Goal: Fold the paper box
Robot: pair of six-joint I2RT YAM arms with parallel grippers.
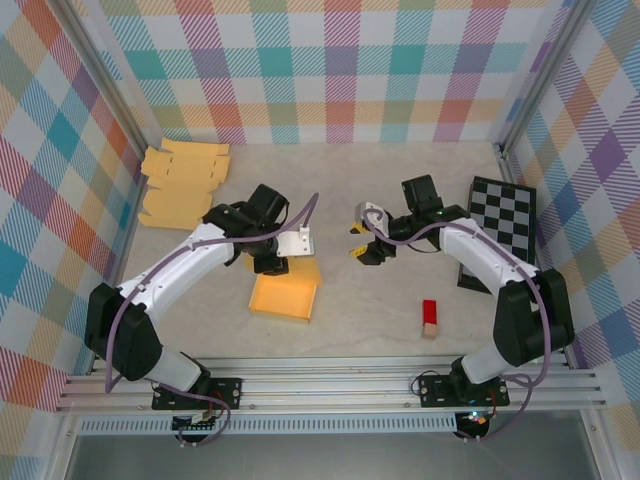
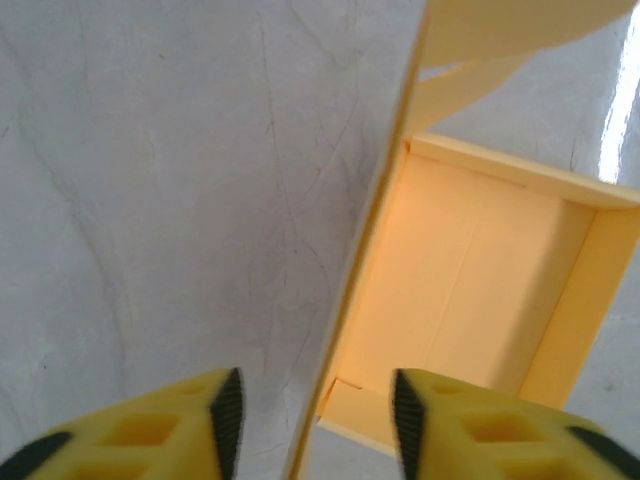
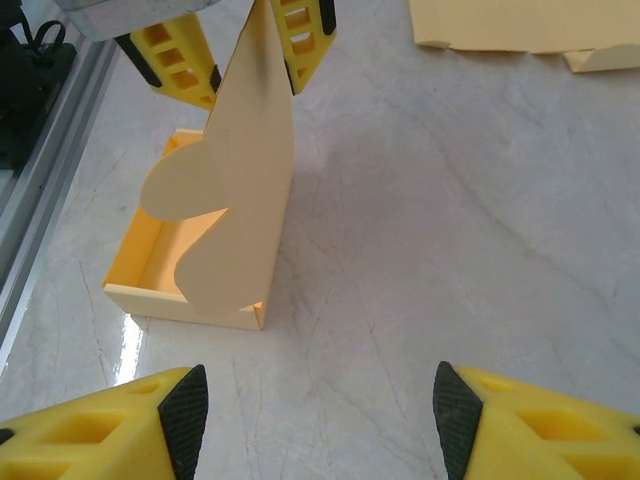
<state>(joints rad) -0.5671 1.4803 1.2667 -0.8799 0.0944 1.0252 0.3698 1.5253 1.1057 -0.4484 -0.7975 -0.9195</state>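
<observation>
The paper box [image 1: 285,297] is an orange-yellow tray on the table between the arms, with its lid flap [image 3: 250,180] standing upright. My left gripper [image 1: 272,258] hangs over the box's far side. In the left wrist view the flap [image 2: 370,250] runs edge-on between the left gripper's [image 2: 312,410] black pads, which stand apart and touch neither face; the tray's inside [image 2: 480,280] lies to the right. My right gripper [image 1: 362,245] hovers to the right of the box, open [image 3: 320,420], with bare table between its fingers.
A stack of flat, unfolded box blanks [image 1: 185,185] lies at the back left. A black-and-white checkerboard [image 1: 500,225] sits at the right wall. A small red block [image 1: 430,317] lies near the front right. Plaid walls enclose the table.
</observation>
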